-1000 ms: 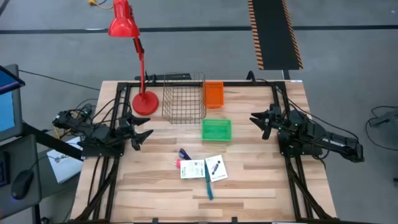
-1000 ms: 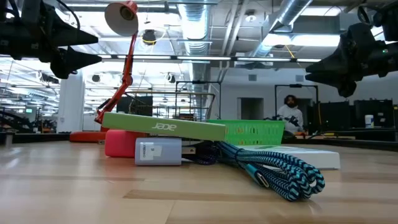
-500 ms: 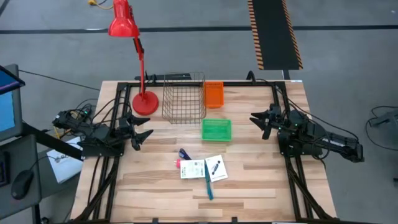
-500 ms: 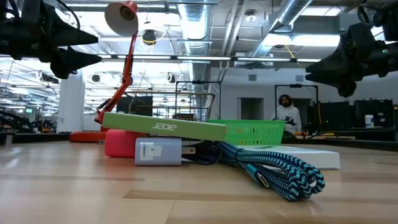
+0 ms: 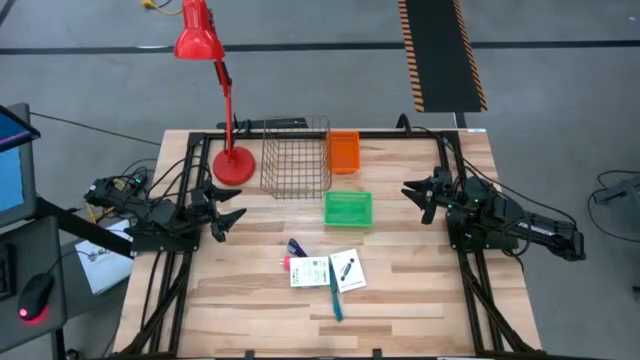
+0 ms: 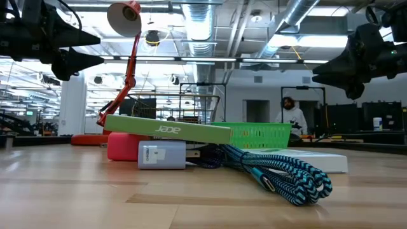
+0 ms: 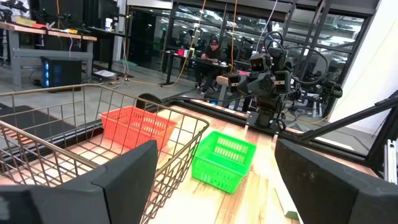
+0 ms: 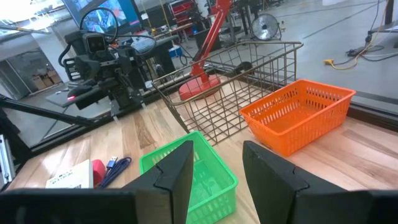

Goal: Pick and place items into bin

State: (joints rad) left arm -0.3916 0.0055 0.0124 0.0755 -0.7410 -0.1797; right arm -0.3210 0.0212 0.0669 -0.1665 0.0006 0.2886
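Observation:
The items lie in a cluster on the wooden table's near middle. There are two white cards (image 5: 309, 271) (image 5: 346, 270), a bundled teal braided cable (image 5: 335, 300), a dark blue cord (image 5: 296, 247) and a small pink piece (image 5: 286, 262). In the low view one card (image 6: 166, 130) rests on the pink piece (image 6: 124, 146) and a pale-blue cube (image 6: 161, 154). A green bin (image 5: 347, 208) stands just beyond them. My left gripper (image 5: 232, 218) hovers open at the table's left side. My right gripper (image 5: 413, 195) hovers open at the right side. Both are above the table and hold nothing.
A wire basket (image 5: 296, 158) and an orange bin (image 5: 343, 151) stand at the far middle, with a red desk lamp's base (image 5: 233, 165) to their left. A black frame (image 5: 452, 160) runs along the table's sides and far edge. A person (image 6: 291, 117) sits in the room beyond.

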